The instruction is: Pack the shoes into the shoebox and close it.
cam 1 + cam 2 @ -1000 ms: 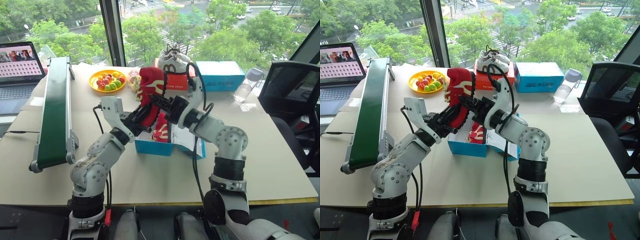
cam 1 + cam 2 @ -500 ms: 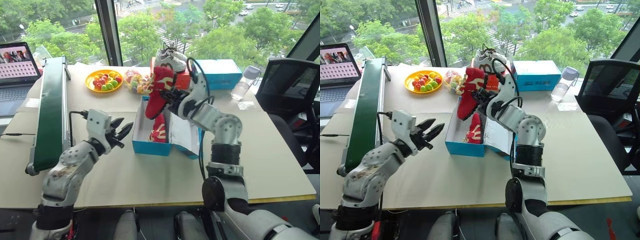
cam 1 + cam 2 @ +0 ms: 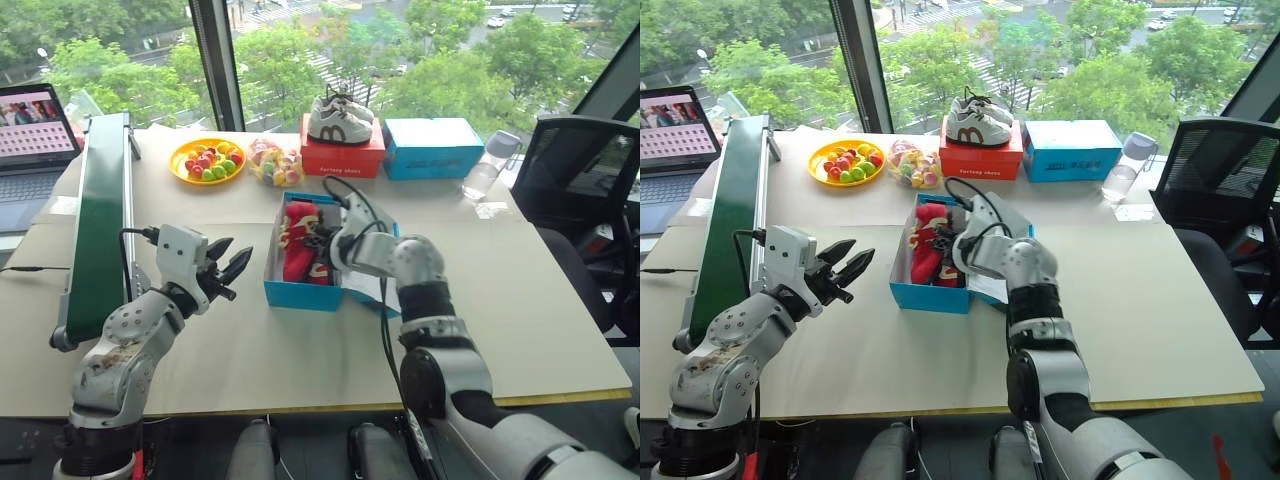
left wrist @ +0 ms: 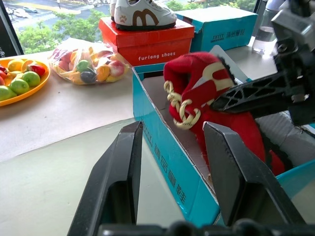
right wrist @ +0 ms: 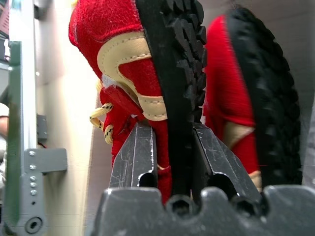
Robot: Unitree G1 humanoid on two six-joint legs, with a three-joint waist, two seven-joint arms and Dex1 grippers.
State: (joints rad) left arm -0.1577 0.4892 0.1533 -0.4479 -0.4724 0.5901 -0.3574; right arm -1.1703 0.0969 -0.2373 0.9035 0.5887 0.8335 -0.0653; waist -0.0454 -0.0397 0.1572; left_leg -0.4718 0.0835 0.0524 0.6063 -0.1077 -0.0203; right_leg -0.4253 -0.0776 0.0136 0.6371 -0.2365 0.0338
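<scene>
Table first: the blue shoebox sits mid-table, lid thrown open. Both red shoes are down inside it. They look soft and light, with stiff soles, so I'd pinch along a sole edge. My right fingers clamp one shoe's sole; my left fingers hang parted, empty, beside the box. My right arm hides most of the lid.

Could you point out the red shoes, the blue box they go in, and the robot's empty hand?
red shoes (image 3: pixel 298 240), left eye view, upper.
shoebox (image 3: pixel 300 295), left eye view, front wall.
left gripper (image 3: pixel 232 268), left eye view, between fingertips.
</scene>
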